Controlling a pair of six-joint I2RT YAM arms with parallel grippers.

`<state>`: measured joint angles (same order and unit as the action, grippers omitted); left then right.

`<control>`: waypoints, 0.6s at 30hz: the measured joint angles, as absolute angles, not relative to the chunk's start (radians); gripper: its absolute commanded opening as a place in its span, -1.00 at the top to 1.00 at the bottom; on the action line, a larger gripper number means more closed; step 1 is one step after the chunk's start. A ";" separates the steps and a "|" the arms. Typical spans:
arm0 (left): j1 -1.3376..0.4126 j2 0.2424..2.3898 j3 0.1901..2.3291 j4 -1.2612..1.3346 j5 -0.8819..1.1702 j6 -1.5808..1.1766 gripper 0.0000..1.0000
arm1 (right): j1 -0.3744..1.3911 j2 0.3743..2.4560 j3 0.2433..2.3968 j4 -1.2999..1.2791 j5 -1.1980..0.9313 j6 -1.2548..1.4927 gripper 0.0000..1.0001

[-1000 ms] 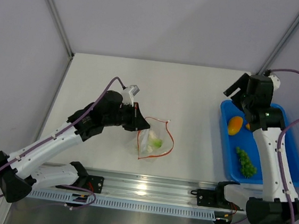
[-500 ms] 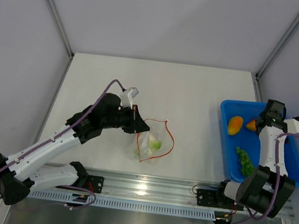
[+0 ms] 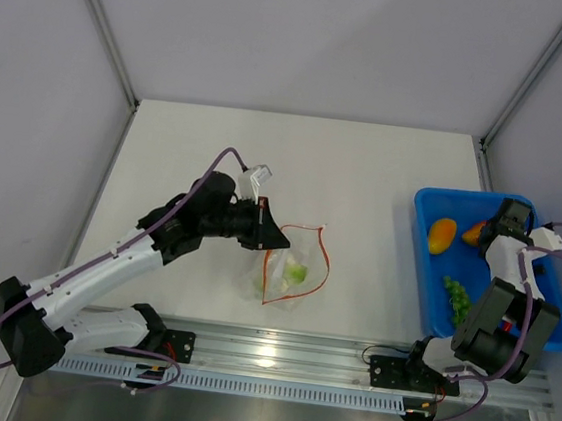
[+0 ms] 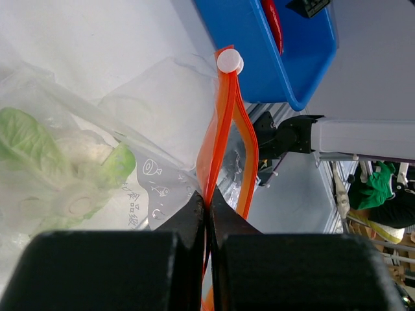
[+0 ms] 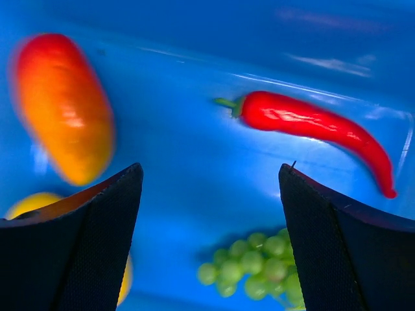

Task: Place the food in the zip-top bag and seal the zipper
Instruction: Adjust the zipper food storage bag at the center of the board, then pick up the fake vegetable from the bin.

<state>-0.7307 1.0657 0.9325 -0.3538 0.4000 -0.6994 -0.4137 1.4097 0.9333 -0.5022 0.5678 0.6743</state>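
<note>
Your right pincer (image 5: 209,194) gapes wide; centre it over the chili (image 5: 311,126) just ahead. Your left pincer (image 4: 206,204) pinches the zipper (image 4: 224,123).

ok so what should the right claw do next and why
Probably lower the open right claw onto the chili in the bin and close. The left claw pinches the zipper, the bag holds one vegetable, and chili, grapes and orange fruit lie in the bin.
</note>
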 measured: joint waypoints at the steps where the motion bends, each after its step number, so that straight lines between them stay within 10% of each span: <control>1: -0.728 1.070 0.931 -0.349 0.408 -0.699 0.99 | -0.422 1.411 0.918 -0.490 0.568 0.662 -0.71; 18: -0.699 1.122 0.891 -0.283 0.536 -0.694 0.99 | -0.507 1.533 0.822 -0.416 0.612 0.530 -0.75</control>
